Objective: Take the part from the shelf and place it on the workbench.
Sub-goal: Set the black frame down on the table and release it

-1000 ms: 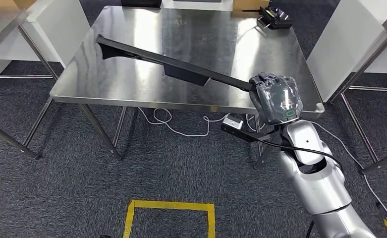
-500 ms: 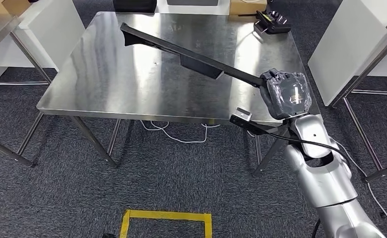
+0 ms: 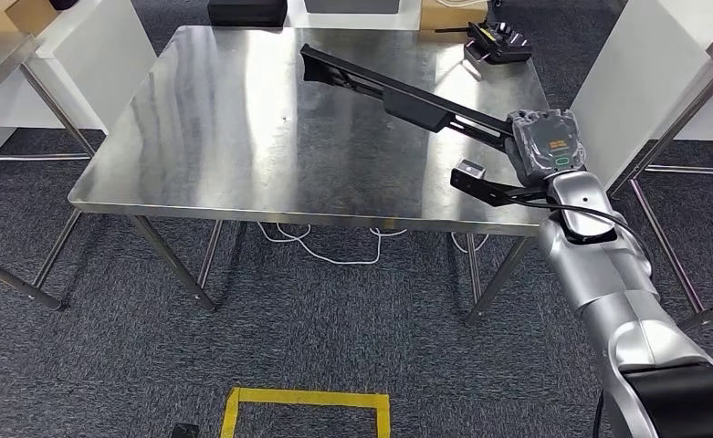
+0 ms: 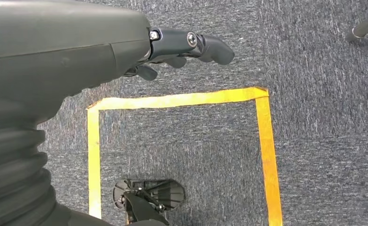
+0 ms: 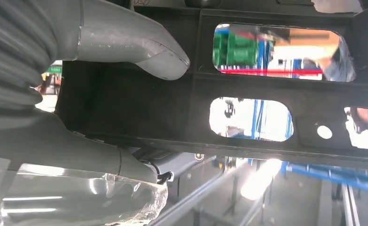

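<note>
Steel workbench [image 3: 197,146]: we list a bright, reflective top on slim metal legs, standing on grey carpet.
Part [image 3: 398,91]: long black bar with a blocky section near its middle and a flared far end. We see it held out over the workbench at a slant, its far end toward the back of the top. Whether it touches the surface we cannot tell. In the right wrist view the part [image 5: 266,89] shows as a black frame with rounded cut-outs.
Right hand [image 3: 546,146]: we find it over the workbench's right edge, gripping the near end of the part. In the right wrist view the grey thumb [image 5: 139,47] lies across the black frame.
Left hand [image 4: 172,47]: we note it hanging over the carpet, dark fingers [image 4: 210,47] stretched out and holding nothing.
Floor mark [image 4: 262,141]: yellow tape square on the carpet.
Small black device [image 3: 497,41]: at the workbench's far right corner.
White cable [image 3: 334,246]: looped on the carpet beneath the workbench.
</note>
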Action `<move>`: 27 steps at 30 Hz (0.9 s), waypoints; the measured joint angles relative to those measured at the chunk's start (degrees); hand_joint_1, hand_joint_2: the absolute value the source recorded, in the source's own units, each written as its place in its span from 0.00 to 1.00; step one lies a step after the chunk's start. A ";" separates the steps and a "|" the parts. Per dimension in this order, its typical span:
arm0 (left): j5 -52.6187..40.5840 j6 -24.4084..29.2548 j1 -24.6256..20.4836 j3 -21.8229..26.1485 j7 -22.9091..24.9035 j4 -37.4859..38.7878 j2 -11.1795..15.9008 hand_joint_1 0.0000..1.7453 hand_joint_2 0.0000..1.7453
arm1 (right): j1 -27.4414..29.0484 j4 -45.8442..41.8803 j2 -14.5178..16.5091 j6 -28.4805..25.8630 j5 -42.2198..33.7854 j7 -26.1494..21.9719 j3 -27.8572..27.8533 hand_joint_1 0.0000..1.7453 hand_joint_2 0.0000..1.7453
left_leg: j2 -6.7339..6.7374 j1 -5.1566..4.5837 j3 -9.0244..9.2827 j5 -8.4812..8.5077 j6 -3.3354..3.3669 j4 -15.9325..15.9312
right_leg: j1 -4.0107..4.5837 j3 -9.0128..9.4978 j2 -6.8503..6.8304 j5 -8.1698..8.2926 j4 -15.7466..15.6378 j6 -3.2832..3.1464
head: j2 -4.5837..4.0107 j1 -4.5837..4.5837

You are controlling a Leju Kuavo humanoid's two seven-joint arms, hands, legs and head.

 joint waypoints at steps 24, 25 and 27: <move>-1.82 -4.16 0.18 1.24 7.87 0.00 0.28 0.00 1.00 | -0.62 7.17 2.34 -2.64 -3.04 -9.14 -1.26 1.00 1.00 | 0.01 -0.51 0.02 0.00 0.03 0.03 | -0.14 0.05 0.00 0.03 -0.07 -0.02 | 0.00 0.01; -1.85 -4.21 0.18 1.23 7.91 0.00 0.29 0.00 1.00 | -0.59 7.13 2.36 -2.65 -3.04 -9.27 -1.25 1.00 1.00 | 0.01 -0.51 0.02 0.00 0.03 0.03 | -0.14 0.05 0.00 0.03 -0.07 -0.02 | 0.00 0.01; -2.02 -4.44 0.17 1.22 8.05 0.00 0.30 0.00 1.00 | -0.39 6.90 2.50 -2.67 -3.05 -9.74 -1.17 1.00 1.00 | 0.01 -0.51 0.02 -0.01 0.03 0.03 | -0.14 0.05 0.00 0.02 -0.07 -0.02 | 0.00 -0.01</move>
